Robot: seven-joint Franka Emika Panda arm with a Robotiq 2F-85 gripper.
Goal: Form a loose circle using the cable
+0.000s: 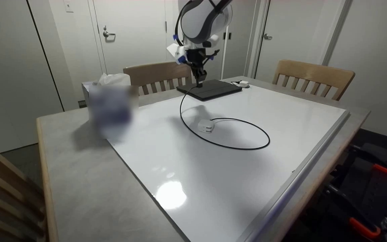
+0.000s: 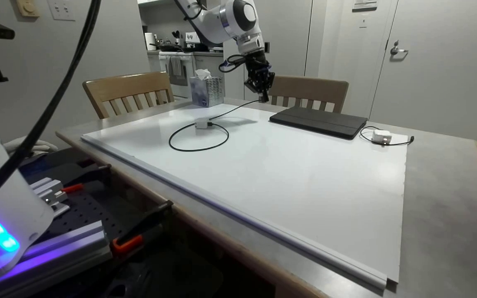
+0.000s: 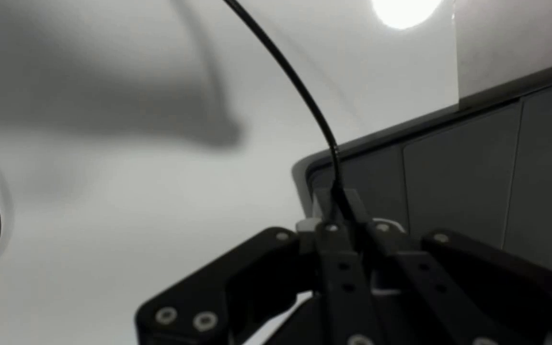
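your cable [image 3: 299,82] is plain black, its end block [image 1: 206,126] white, your jaws black. your board [image 2: 304,186] is glossy plain white; your table [image 2: 449,198], mottled grey with tan edging. you have a near-black laptop [image 2: 317,121], light-brown chairs [image 1: 314,71], and a tissue box [image 2: 200,92] with a pale violet face and a black-and-white patterned one.

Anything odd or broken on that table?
The patterned cardboard tissue box at the corner of the glossy white board looks smeared in an exterior view while its surroundings are sharp: probably image blur, not damage. Nothing looks spilled or broken.
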